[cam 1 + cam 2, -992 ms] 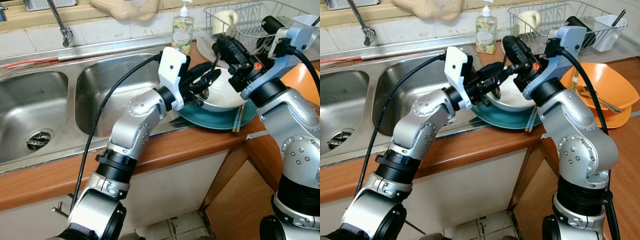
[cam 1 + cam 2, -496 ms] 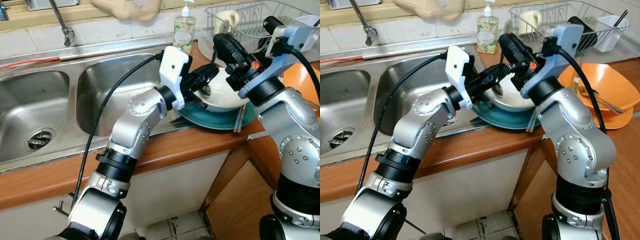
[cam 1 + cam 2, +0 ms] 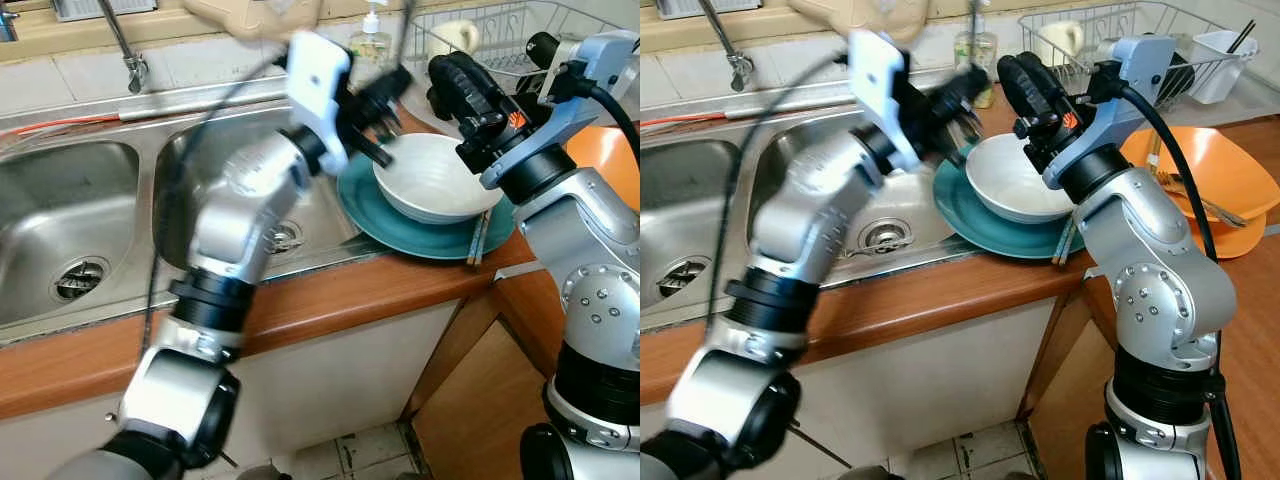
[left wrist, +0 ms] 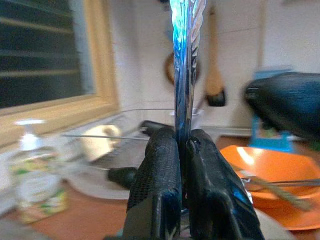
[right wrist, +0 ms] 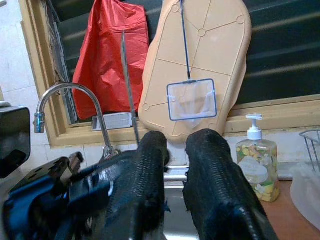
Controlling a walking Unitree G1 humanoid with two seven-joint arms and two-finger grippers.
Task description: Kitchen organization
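Two claws are up over the wooden desk: my left claw (image 4: pixel 182 150) is clenched on a thin shiny metal utensil (image 4: pixel 184 60) that stands upright between its fingers, raised above the far left rim of the round teal plate (image 3: pixel 372 210). My right claw (image 3: pixel 1025 85) hovers empty, fingers slightly parted, over the far edge of the white ceramic bowl (image 3: pixel 432 182) on that plate, just right of the steel sink (image 3: pixel 190 180).

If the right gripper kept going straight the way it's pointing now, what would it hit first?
Probably the left gripper, which holds a metal utensil just ahead of the right gripper. Beyond stand the faucet and cutting board. Depth is uncertain.
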